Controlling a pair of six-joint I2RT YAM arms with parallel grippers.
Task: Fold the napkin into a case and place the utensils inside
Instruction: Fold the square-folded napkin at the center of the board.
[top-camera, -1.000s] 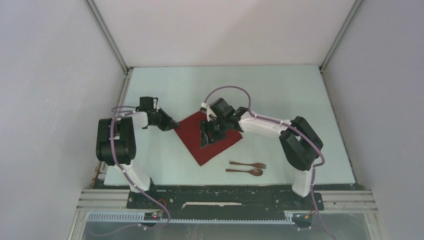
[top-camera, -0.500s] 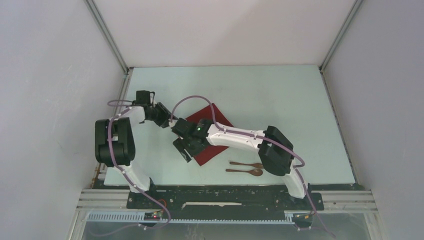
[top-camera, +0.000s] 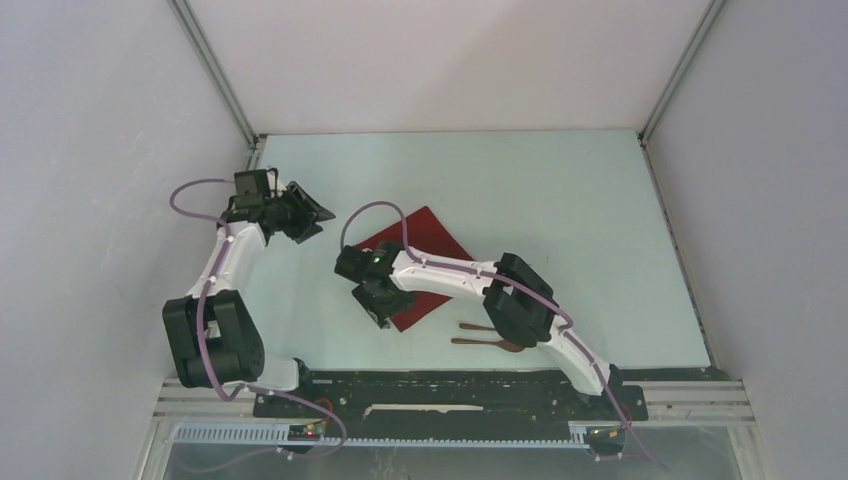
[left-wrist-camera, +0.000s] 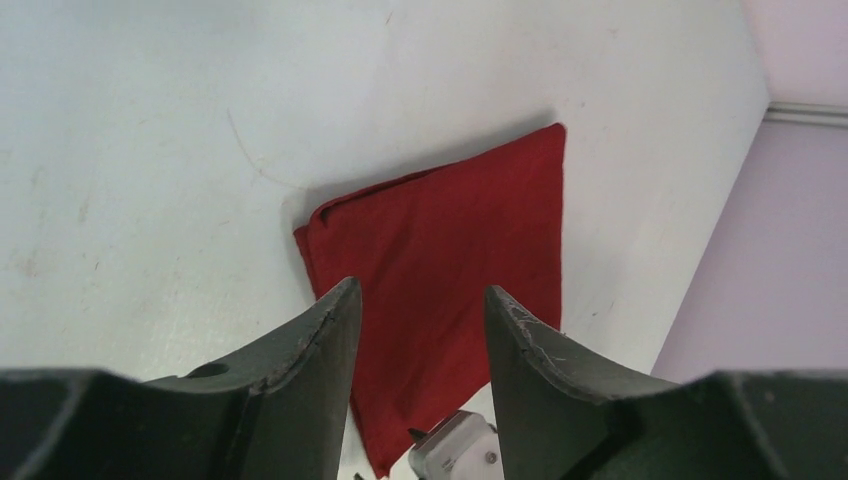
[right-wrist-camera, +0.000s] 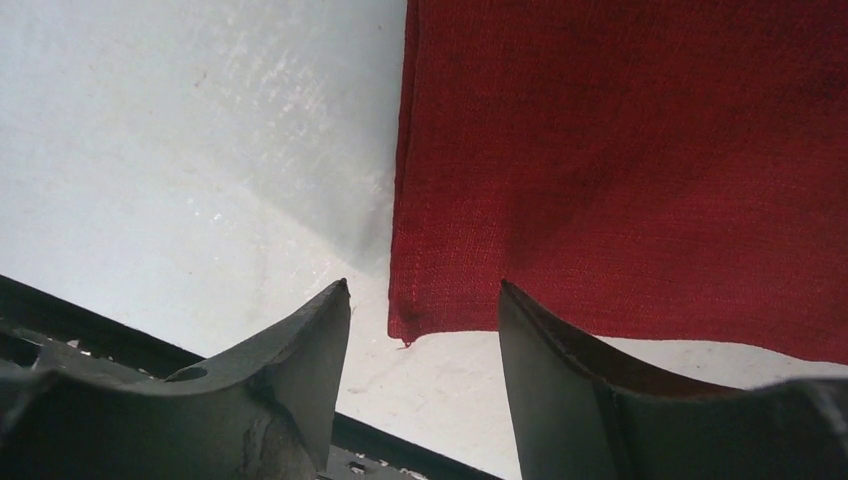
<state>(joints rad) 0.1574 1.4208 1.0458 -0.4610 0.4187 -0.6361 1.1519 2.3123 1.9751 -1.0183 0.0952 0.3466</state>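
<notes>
Napkin (left-wrist-camera: 440, 240): dark red, flat, crisp edges, prob. folded double.

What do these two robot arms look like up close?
Both the left arm and right arm have white links joined by chunky black joints. A thin purple cable loops along each. The fingers are dark grey, tapering to points. A small green light glows on the right wrist.

Bright, even light leaves a soft shadow beside the napkin (left-wrist-camera: 440, 260) and faint glare on the table (right-wrist-camera: 180, 150).
</notes>
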